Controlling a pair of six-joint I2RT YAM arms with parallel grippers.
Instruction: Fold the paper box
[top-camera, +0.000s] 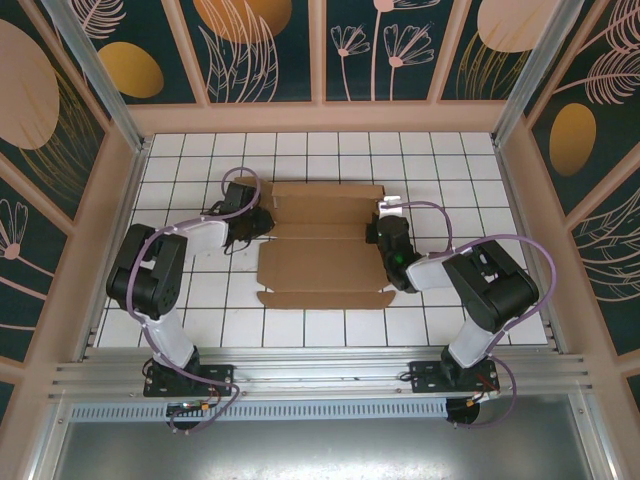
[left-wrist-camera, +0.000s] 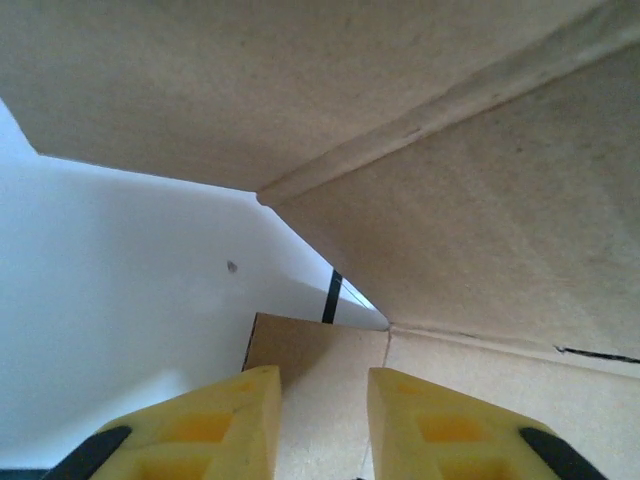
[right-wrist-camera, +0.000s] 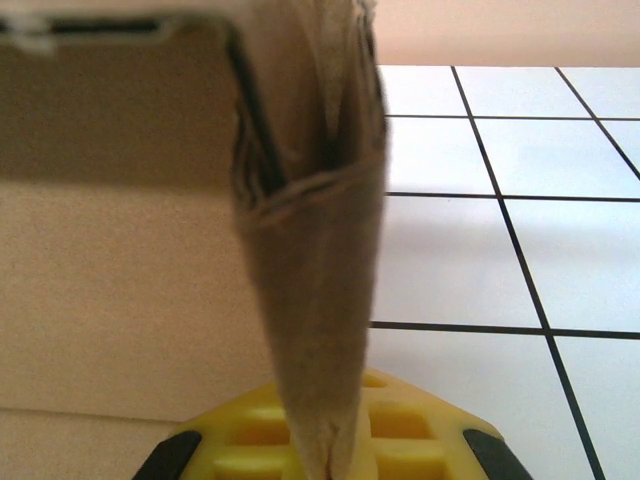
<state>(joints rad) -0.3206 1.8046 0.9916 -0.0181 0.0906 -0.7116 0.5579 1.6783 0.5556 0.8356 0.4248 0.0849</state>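
The right gripper (right-wrist-camera: 325, 445) is clamped on a side flap (right-wrist-camera: 312, 300) of the paper box (top-camera: 320, 262). The cardboard stands edge-on between its yellow fingers (right-wrist-camera: 420, 440), pulled up off the white gridded table (right-wrist-camera: 480, 260). That grip probably serves to stand the flap upright and pin that end of the sheet.

The left gripper (left-wrist-camera: 325, 400) has a narrow gap between its jaws. Bare cardboard shows through the gap and nothing is visibly pinched. Just ahead of it, two panels (left-wrist-camera: 450, 200) rise and meet at a crease, so it seems placed to work the corner fold at its own end.

From above, the box lies mostly flat near the middle of the table. One gripper sits at each short side, which suits folding both ends against each other.
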